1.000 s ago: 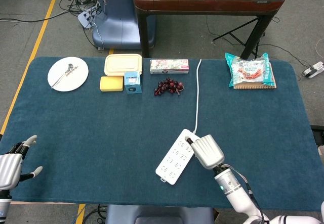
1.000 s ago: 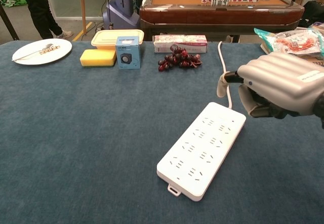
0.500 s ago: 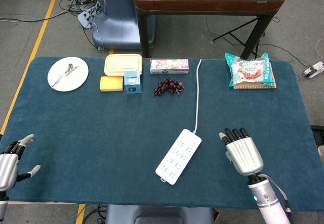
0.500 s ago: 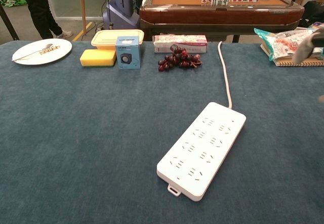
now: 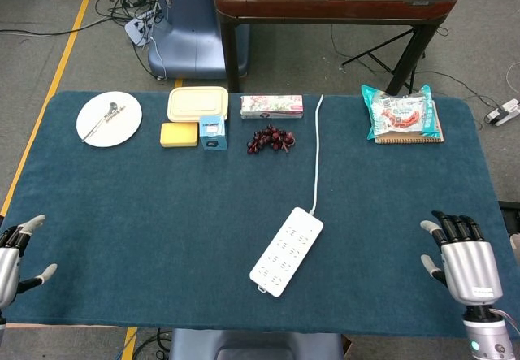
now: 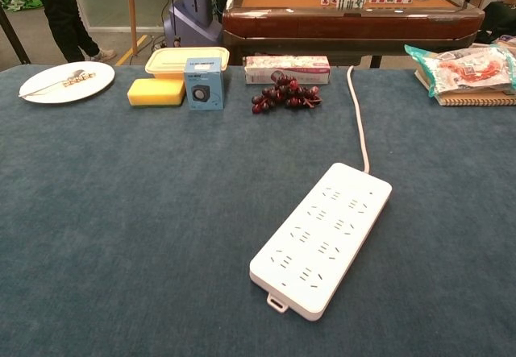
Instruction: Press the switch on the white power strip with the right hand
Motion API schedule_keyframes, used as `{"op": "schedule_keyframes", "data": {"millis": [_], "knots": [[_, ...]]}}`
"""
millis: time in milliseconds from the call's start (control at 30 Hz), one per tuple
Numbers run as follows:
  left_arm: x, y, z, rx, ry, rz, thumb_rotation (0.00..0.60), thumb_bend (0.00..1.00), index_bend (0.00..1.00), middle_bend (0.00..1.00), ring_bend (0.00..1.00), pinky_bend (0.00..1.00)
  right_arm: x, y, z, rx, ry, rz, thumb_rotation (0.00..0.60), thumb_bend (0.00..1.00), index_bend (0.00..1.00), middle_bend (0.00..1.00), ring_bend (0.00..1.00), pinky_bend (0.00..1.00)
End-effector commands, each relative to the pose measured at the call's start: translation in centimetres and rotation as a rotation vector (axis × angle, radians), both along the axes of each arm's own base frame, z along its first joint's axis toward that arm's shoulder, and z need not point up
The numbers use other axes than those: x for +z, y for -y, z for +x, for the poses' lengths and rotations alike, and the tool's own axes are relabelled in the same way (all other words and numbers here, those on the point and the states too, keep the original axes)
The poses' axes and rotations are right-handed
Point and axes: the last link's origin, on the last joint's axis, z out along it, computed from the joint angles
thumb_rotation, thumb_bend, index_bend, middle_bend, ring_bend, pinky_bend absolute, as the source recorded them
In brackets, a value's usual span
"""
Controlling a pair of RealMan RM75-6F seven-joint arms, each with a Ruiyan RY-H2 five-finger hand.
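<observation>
The white power strip [image 5: 286,251] [image 6: 322,236] lies diagonally on the blue table, its white cord [image 5: 318,149] [image 6: 355,111] running to the far edge. My right hand [image 5: 463,266] is at the table's front right corner, far to the right of the strip, fingers spread and holding nothing. At the front left edge, my left hand [image 5: 15,258] is partly cut off by the frame, its fingers apart and empty. Neither hand shows in the chest view.
Along the far side stand a white plate with a spoon [image 5: 109,119], a cream lidded box [image 5: 197,103], a yellow sponge [image 5: 179,134], a small blue box [image 5: 214,132], dark grapes [image 5: 270,139], a flat packet [image 5: 271,106] and a snack bag on a notebook [image 5: 403,114].
My right hand left the strip's cord end, opened, and drew back to the front right corner, out of the chest view. The left hand rose slightly.
</observation>
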Motion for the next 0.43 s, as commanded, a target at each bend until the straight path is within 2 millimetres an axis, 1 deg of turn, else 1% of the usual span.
{"op": "schedule_keyframes", "data": {"millis": [33,133,433], "knots": [[-0.3,-0.08,0.07,-0.003,-0.004,-0.012,0.6,0.16,0.21,0.29,0.25,0.56,1.47,-0.54,-1.87,-0.057,0.02,-0.038,0.6,0.08,0.34,0.23,0.23,0.22],[-0.67,-0.2,0.18,-0.007,-0.01,-0.025,0.6,0.16,0.21,0.29,0.25,0.56,1.91,-0.54,-1.75,-0.033,0.018,-0.048,0.6,0.09,0.34,0.23,0.22,0.22],[-1.26,-0.21,0.59,-0.025,-0.019,-0.042,0.6,0.16,0.21,0.29,0.25,0.56,1.57,-0.19,-2.36,-0.074,0.04,0.0,0.6,0.09,0.34,0.23,0.22,0.22]]}}
